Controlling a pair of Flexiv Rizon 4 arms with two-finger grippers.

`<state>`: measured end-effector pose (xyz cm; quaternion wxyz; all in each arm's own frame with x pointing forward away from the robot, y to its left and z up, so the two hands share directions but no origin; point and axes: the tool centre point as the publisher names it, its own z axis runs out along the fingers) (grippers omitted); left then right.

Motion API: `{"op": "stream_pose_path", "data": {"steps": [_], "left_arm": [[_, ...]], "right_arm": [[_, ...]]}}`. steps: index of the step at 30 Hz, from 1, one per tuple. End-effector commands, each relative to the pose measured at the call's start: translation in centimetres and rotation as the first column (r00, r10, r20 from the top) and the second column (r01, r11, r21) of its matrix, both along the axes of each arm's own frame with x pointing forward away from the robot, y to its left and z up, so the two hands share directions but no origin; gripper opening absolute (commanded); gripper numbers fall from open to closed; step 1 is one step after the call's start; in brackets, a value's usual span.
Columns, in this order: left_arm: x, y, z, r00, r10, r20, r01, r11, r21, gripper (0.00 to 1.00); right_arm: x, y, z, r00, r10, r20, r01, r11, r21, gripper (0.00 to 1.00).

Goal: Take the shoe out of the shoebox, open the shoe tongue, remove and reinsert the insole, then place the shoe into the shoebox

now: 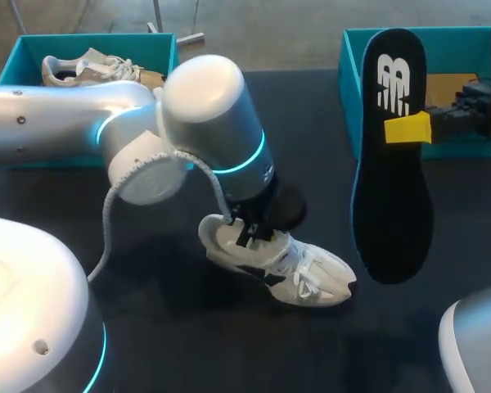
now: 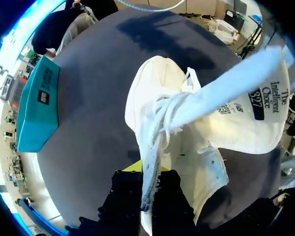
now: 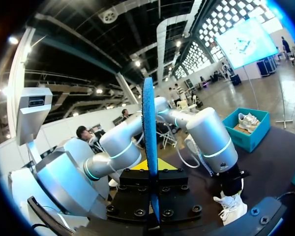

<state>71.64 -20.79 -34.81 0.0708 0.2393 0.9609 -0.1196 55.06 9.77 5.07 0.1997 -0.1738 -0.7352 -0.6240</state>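
Observation:
A white shoe [image 1: 288, 264] lies on the dark table near the middle, toe toward the right. My left gripper [image 1: 250, 232] comes down onto its heel end. In the left wrist view the left gripper [image 2: 147, 173] is shut on the shoe's collar edge [image 2: 148, 183], and the tongue [image 2: 246, 115] stands pulled up and back. A black insole [image 1: 391, 180] hangs in the air over the table's right part, with my right gripper [image 1: 409, 129] shut on it. Seen from the right wrist, the insole [image 3: 148, 132] stands edge-on between the right gripper's [image 3: 150, 173] fingers.
A teal shoebox [image 1: 159, 45] at the back left holds a second pale shoe [image 1: 90, 70]. Another teal shoebox [image 1: 352, 78] stands at the back right, behind the insole. A cable [image 1: 110, 221] loops along my left arm to its gripper.

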Motion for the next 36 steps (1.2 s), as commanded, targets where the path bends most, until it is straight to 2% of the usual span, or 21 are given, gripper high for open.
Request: {"op": "stream_pose_path", "data": {"steps": [1, 7, 13, 17, 32, 36], "left_arm": [[-0.7, 2.0, 2.6, 0.998, -0.057, -0.019, 0.056, 0.998, -0.026, 0.00], [-1.1, 3.0, 3.8, 0.956, -0.293, 0.030, 0.294, 0.956, -0.019, 0.00], [-1.9, 3.4, 5.3, 0.847, -0.521, 0.110, 0.521, 0.853, 0.032, 0.00], [-2.7, 3.3, 6.0, 0.741, -0.640, 0.205, 0.639, 0.765, 0.080, 0.00], [-2.7, 3.3, 6.0, 0.741, -0.640, 0.205, 0.639, 0.765, 0.080, 0.00], [-4.0, 3.2, 5.8, 0.629, -0.746, 0.220, 0.745, 0.659, 0.104, 0.00]], "right_arm": [[0.4, 0.2, 0.1, 1.000, 0.007, -0.002, -0.007, 1.000, -0.004, 0.00], [0.4, 0.2, 0.1, 1.000, 0.007, -0.002, -0.007, 1.000, -0.004, 0.00], [0.4, 0.2, 0.1, 1.000, 0.007, -0.002, -0.007, 1.000, -0.004, 0.00], [0.4, 0.2, 0.1, 1.000, 0.007, -0.002, -0.007, 1.000, -0.004, 0.00], [0.4, 0.2, 0.1, 1.000, 0.007, -0.002, -0.007, 1.000, -0.004, 0.00], [0.4, 0.2, 0.1, 1.000, 0.007, -0.002, -0.007, 1.000, -0.004, 0.00]]}}
